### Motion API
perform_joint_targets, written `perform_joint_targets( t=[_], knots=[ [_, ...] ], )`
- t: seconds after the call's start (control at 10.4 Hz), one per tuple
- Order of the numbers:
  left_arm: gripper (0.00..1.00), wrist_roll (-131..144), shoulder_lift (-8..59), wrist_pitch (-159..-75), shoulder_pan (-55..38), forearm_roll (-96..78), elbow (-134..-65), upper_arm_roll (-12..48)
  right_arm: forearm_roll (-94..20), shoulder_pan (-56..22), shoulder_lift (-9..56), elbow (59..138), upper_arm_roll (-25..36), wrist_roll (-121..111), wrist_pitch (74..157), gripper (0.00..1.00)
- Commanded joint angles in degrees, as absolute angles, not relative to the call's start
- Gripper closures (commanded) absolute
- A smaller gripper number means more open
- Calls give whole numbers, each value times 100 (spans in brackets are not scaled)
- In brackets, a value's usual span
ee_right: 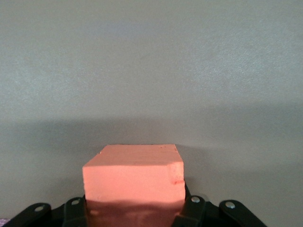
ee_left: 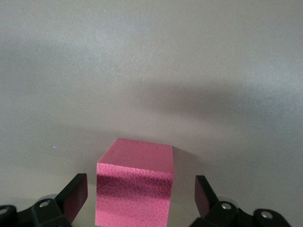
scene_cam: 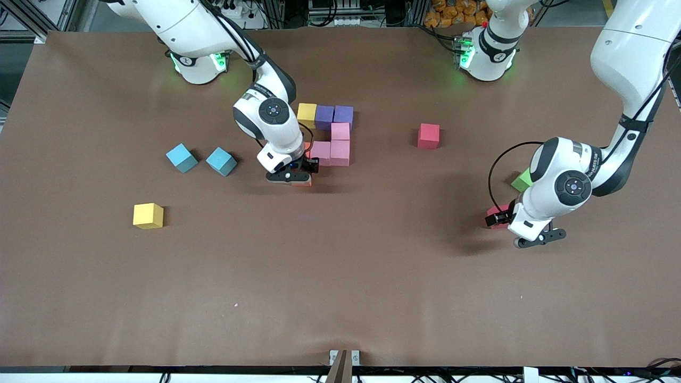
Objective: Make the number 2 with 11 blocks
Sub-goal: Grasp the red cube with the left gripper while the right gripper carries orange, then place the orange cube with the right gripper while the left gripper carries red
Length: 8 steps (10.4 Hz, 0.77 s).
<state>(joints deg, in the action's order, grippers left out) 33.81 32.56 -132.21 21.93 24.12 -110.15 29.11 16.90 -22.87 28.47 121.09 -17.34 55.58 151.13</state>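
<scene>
Front view shows me wide bare tabletop (scene_cam: 340, 276) at six o'clock of the half-built number 2 (scene_cam: 332, 133): one yellow, two purple, three pink blocks. My right gripper (scene_cam: 290, 177) pinches an orange block (ee_right: 134, 177) beside the pinks. My left gripper (ee_left: 137, 201) straddles a red block (ee_left: 135, 189), fingers spread. Two light blue cubes (scene_cam: 202, 158) sit at nine o'clock.

Orange cube (ee_right: 133, 172), pink cube (ee_left: 135, 189), two light blue cubes (scene_cam: 181, 157).
</scene>
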Motion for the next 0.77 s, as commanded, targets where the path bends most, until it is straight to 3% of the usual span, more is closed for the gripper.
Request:
perform_joint_targets(
  t=[0.0,0.67],
  knots=[
    [0,3296,3383,-13307,2268,2558,-11083,2971,1863,-2286,2874,12006,-1688,5695,15038,56],
    [0,2936,3437,-13298,2329,2566,-11074,2944,1863,-2268,2883,12050,-1688,5713,15012,56]
  ],
)
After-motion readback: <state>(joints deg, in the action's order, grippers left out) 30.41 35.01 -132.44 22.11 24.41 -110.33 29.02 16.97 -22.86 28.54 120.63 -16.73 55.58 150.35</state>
